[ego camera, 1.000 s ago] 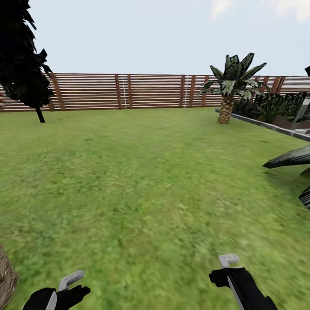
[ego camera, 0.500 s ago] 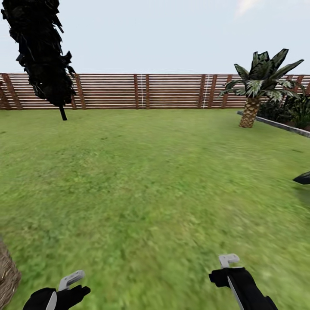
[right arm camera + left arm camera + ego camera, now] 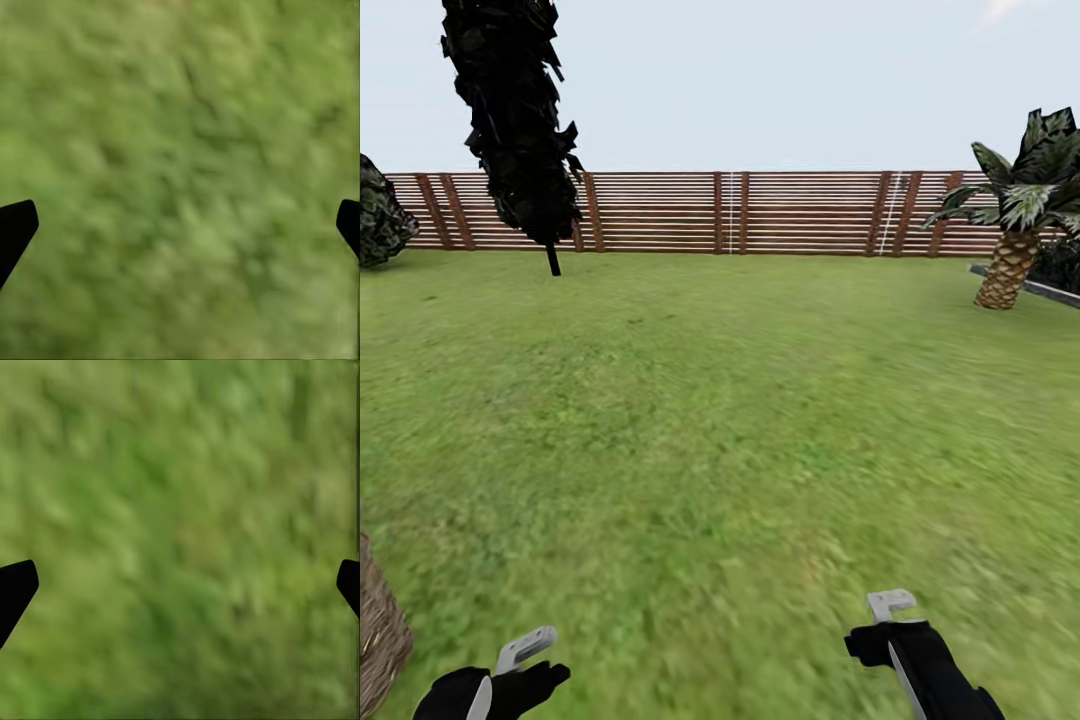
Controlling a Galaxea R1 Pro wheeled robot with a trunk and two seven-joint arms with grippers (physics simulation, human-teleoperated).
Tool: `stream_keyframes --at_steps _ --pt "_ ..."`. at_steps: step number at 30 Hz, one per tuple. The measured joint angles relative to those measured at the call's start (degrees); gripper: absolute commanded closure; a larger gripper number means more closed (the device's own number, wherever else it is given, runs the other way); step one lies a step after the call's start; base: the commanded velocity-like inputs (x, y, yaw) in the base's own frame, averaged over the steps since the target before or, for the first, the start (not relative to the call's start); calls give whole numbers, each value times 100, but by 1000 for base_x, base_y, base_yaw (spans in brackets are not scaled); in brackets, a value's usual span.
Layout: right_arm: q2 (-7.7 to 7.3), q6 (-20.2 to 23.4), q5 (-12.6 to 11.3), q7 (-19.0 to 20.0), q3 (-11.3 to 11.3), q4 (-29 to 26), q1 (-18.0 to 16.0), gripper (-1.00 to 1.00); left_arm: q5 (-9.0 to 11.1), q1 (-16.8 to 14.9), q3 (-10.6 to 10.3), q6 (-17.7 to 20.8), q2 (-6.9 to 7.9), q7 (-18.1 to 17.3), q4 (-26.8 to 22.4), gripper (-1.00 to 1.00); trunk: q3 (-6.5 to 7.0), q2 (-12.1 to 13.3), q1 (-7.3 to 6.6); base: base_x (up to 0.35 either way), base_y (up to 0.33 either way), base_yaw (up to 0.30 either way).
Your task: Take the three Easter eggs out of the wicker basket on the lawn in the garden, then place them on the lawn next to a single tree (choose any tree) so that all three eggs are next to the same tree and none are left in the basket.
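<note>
Both grippers spread and empty over the lawn [image 3: 720, 420].

Your left gripper [image 3: 180, 585] and right gripper [image 3: 180, 225] each hang with fingers wide apart — nothing but grass between them. The basket [image 3: 378, 630] sits just outside your left gripper, cut by the frame edge. Well ahead stand a black-leaved tree [image 3: 520, 120], a palm [image 3: 1020, 210] and the fence [image 3: 760, 212].
</note>
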Motion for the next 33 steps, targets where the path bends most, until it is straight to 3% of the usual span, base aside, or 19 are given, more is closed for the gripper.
stream_keyframes --at_steps 9,14,33 --pt "-13 14 -4 0 -3 -90 3 -100 -15 0 33 12 169 -42 -61 -100 0 0 0 296 -163 256" --pt "-14 17 -8 0 -1 -137 4 -100 11 0 38 16 404 -57 -256 -100 0 0 0 297 -155 256" --pt "25 24 8 0 22 -115 1 -100 2 0 22 13 394 -57 -228 -100 0 0 0 295 -139 256"
